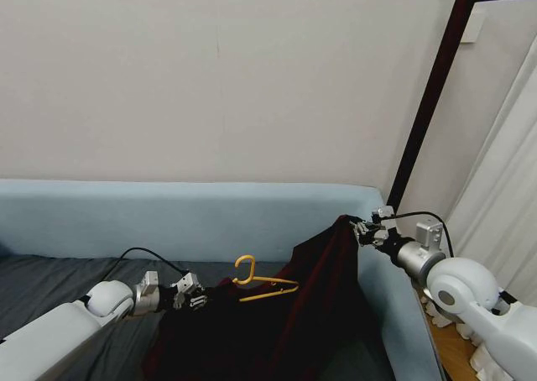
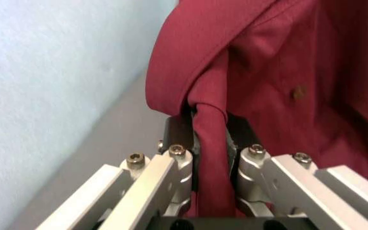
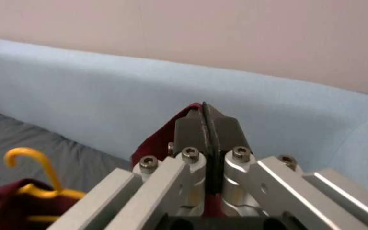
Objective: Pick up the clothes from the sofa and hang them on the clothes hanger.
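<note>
Sagging over the sofa point(image 1: 168, 221), the red shirt point(image 1: 285, 314), judged soft and light, is clamped at folds by the left claw point(image 1: 200, 300) and right claw point(image 1: 361, 227).

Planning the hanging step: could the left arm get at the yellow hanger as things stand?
Probably not yet. The hanger lies partly inside the red garment near the left gripper, but that gripper is shut on a fold of the garment, as is the right gripper.

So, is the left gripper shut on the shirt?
Shut: the left wrist view shows the left gripper clamped on a fold of the red shirt.
</note>
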Controlling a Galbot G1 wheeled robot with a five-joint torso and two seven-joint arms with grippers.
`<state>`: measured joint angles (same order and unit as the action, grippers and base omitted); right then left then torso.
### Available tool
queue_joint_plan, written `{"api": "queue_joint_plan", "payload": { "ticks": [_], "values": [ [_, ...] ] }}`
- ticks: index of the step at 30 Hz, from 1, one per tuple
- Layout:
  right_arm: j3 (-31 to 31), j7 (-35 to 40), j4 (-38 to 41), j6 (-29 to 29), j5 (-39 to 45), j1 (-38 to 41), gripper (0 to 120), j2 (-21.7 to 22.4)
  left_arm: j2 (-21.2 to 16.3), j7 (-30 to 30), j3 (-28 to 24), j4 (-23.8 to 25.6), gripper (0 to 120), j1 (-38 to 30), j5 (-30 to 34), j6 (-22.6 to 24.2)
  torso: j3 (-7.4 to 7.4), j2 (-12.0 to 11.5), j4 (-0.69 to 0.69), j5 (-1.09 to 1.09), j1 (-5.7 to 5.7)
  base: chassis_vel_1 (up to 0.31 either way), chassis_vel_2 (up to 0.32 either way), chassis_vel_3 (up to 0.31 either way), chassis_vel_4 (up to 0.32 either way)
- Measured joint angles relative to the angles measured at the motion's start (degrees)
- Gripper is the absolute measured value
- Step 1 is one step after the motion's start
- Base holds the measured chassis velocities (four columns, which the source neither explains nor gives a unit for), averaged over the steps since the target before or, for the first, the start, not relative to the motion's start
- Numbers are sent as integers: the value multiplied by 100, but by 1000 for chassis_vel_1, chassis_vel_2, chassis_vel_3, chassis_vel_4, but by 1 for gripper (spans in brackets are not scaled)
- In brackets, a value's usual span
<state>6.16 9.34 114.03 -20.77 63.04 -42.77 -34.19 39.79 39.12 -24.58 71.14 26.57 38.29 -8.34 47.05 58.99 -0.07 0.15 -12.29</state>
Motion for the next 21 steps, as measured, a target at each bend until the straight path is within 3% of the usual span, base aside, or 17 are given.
{"api": "queue_joint_plan", "payload": {
  "ticks": [11,21],
  "values": [
    [59,287,750,-143,378,-3,0,282,545,-233,-377,-35,7,-505,282,149,0,0,-3,0,0,0,0,0,0],
    [200,295,610,-113,473,54,0,674,538,163,-764,126,7,-627,274,149,0,0,-1,1,0,0,0,0,0]
  ]
}}
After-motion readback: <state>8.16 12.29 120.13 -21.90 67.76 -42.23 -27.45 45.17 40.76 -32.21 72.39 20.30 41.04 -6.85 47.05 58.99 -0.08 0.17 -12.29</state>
